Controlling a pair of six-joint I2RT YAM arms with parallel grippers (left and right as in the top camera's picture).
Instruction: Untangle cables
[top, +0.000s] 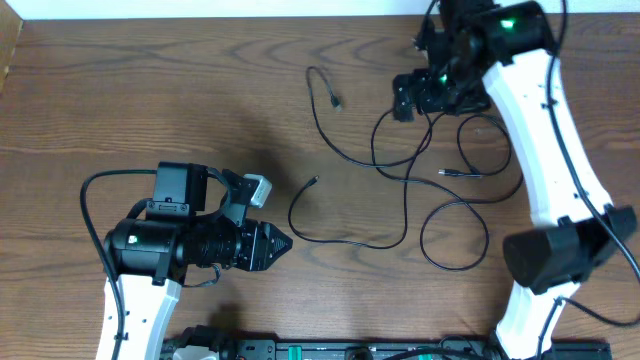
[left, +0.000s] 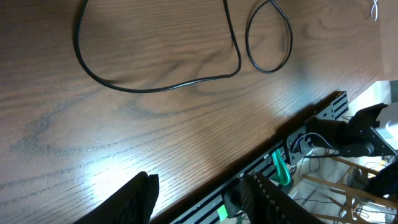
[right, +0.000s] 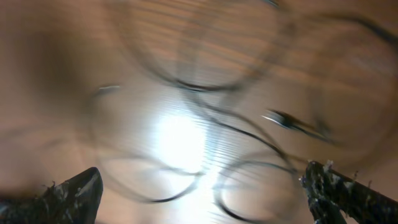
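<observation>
Right gripper (right: 202, 175) hangs, fingers spread wide and empty, directly over the crossed black cables (top: 400, 185) on the table's (top: 150, 90) right half — it's the nearer arm — while the left gripper (top: 283, 242), jaws parted on nothing, faces only the loose strand (top: 340, 241) curving just ahead of it.

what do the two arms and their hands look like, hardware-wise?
Both arms: white shells, black joints. The left arm has a thin black wire looping off it and a grey block near the wrist. The right arm shows a green light on a black joint. The left hand and right hand are black; fingers look ridged.
</observation>
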